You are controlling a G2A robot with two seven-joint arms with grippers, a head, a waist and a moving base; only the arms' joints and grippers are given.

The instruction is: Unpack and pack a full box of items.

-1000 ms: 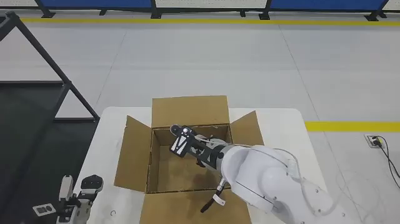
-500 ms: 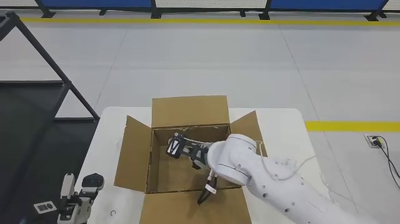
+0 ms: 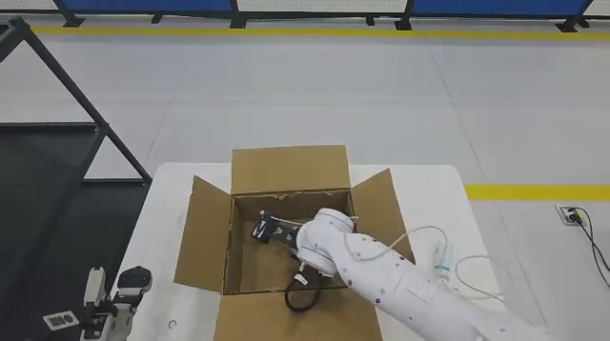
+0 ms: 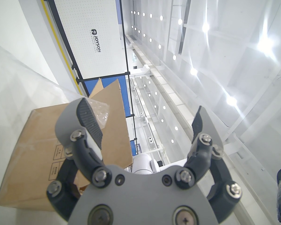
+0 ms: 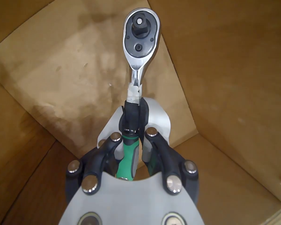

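Observation:
An open cardboard box (image 3: 286, 168) stands on the white table (image 3: 172, 198). My right gripper (image 3: 268, 230) is down inside it, near the back left part of its floor. It is shut on a ratchet wrench (image 5: 141, 36) with a chrome head and a green and black handle; the head sticks out past the fingertips (image 5: 145, 111), over the bare box floor (image 5: 68, 71). My left gripper (image 4: 142, 118) is open and holds nothing. It sits low beside the table's front left corner (image 3: 103, 305), with the box's outer wall (image 4: 35, 141) behind one finger.
The box's four flaps are folded outward, and the inside that I can see holds nothing but the wrench. A dark metal rack (image 3: 57, 93) stands left of the table. A thin cable (image 3: 448, 263) hangs along the right arm. A bit of clear plastic (image 4: 100, 111) shows by a left finger.
The right arm has stretched further into the box, carrying the wrench lower and slightly left. The left gripper has shifted a little at the table's corner.

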